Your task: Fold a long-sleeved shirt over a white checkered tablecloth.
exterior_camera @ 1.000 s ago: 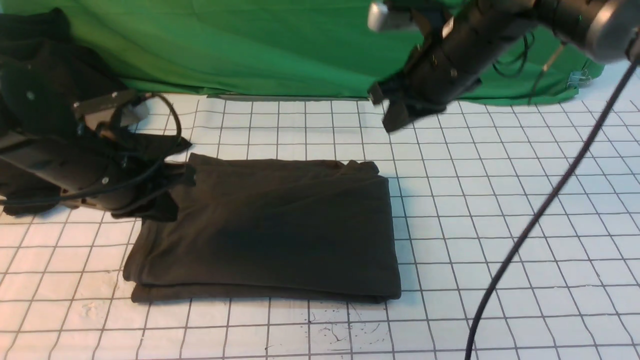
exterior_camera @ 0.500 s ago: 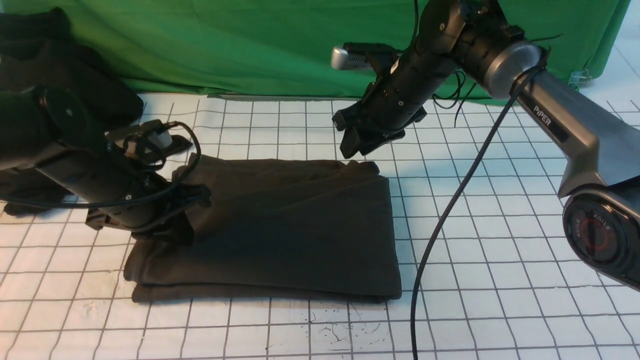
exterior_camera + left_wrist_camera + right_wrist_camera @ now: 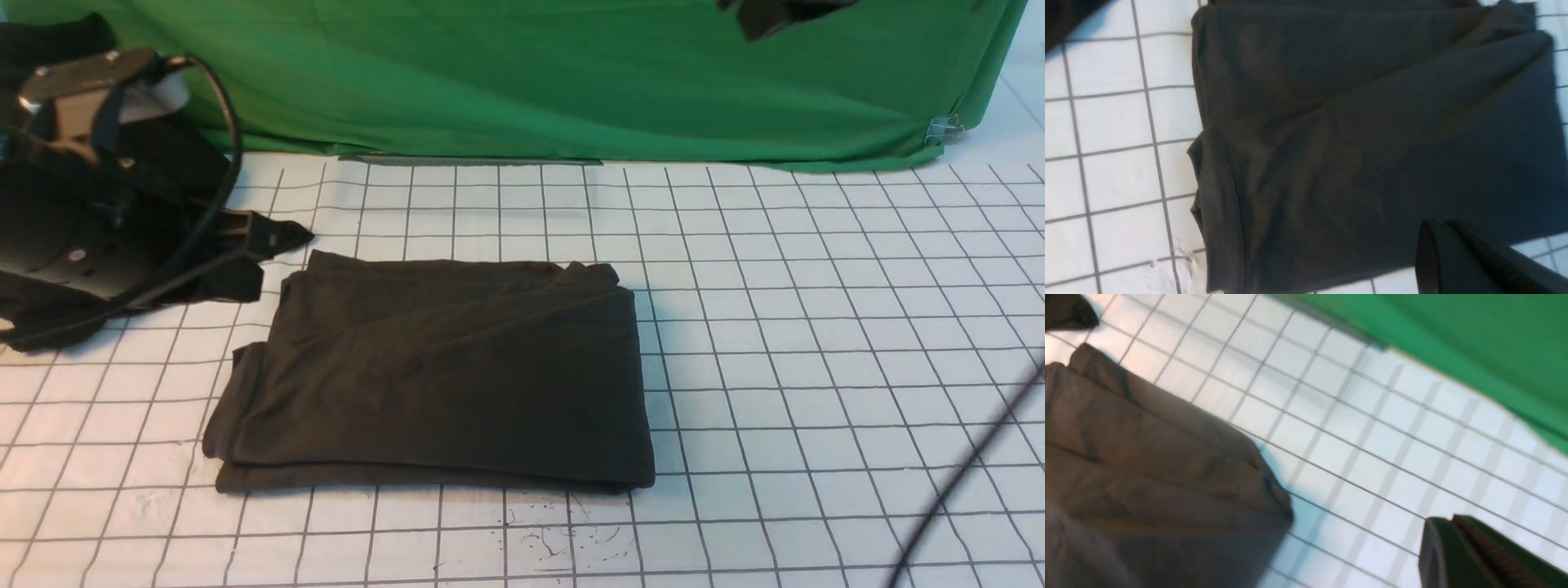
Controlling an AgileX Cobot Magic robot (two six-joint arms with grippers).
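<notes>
**Shirt folded flat, both arms clear of the cloth**

The white checkered tablecloth (image 3: 816, 327) fills the view, with the green backdrop (image 3: 531, 73) hanging along its far edge. On it, left of centre and nearer the front edge than the far one, lies the long-sleeved shirt (image 3: 441, 376), a squared, layered dark rectangle, print hidden. Its left side looks uneven, a hemmed layer jutting out past the one above it, as the left wrist view shows. Another dark garment (image 3: 49, 57) sits heaped at the far left corner. The left gripper (image 3: 265, 238) hangs just off the shirt's far left corner, jaws pressed together and holding nothing. The right gripper (image 3: 1457, 555) is high above the far edge, likewise closed and empty. The fold looks done; the sound move would be retreating up and away, never dragging across the cloth. A few ink specks (image 3: 555, 543) mark the front edge.
</notes>
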